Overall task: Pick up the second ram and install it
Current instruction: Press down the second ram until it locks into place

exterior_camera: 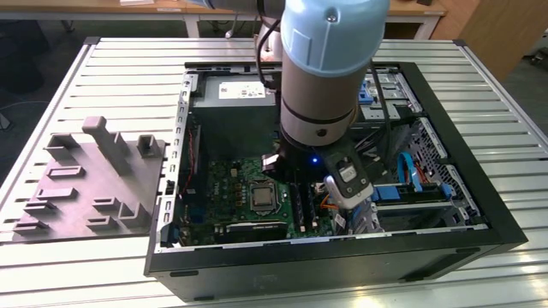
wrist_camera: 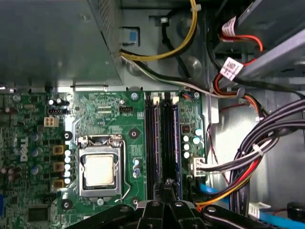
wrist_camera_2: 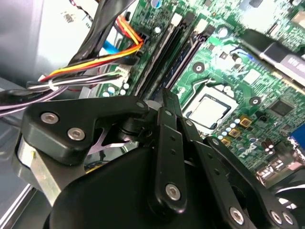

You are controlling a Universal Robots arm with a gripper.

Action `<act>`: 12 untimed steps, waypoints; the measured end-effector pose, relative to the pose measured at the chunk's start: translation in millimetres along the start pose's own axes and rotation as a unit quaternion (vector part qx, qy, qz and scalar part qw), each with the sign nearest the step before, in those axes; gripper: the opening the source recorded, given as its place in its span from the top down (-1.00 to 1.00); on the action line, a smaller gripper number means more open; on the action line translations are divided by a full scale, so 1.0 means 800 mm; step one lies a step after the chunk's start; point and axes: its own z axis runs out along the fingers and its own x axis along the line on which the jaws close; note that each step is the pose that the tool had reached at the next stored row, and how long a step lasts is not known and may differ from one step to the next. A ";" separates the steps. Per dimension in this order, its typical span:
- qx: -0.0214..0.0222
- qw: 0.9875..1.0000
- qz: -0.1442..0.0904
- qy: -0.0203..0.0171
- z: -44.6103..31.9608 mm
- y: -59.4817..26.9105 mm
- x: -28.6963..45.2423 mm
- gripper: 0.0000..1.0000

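Two slots mattered here, and my notes went camera by camera.

Exterior view: the arm (exterior_camera: 321,77) stood straight down inside the open case (exterior_camera: 479,212), its lower end low over the green board (exterior_camera: 240,186). The grey supply box (exterior_camera: 231,96) sat beyond it.

Second wrist view: the claw (wrist_camera_2: 167,98) looked closed right up, with the tips together and no gap I could make out. I saw nothing pinched between them. Right past the tips ran the black slots (wrist_camera_2: 167,43). The second ram (wrist_camera_2: 188,55) looked to me like the dark blue-green strip standing on edge in the one nearest the processor (wrist_camera_2: 209,109).

First wrist view: same story. The claw (wrist_camera: 167,185) had its tips sitting at the near end of the slot pair. The second ram (wrist_camera: 173,138) ran straight away from them, on the side facing the cable bundle (wrist_camera: 267,143). I couldn't tell whether it was fully seated.

My read on handling: that stick is light, thin and stiff, with slick flat faces, and it's easy to crack or scuff. I'd grip it across the faces near the middle of the top edge and stay off the contact edge.
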 end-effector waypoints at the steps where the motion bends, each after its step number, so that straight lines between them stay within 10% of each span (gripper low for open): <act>1: 0.000 1.000 0.000 0.000 0.0005 -0.001 0.0000 0.80; 12: 0.018 1.000 0.008 -0.001 0.0041 -0.005 0.0000 0.80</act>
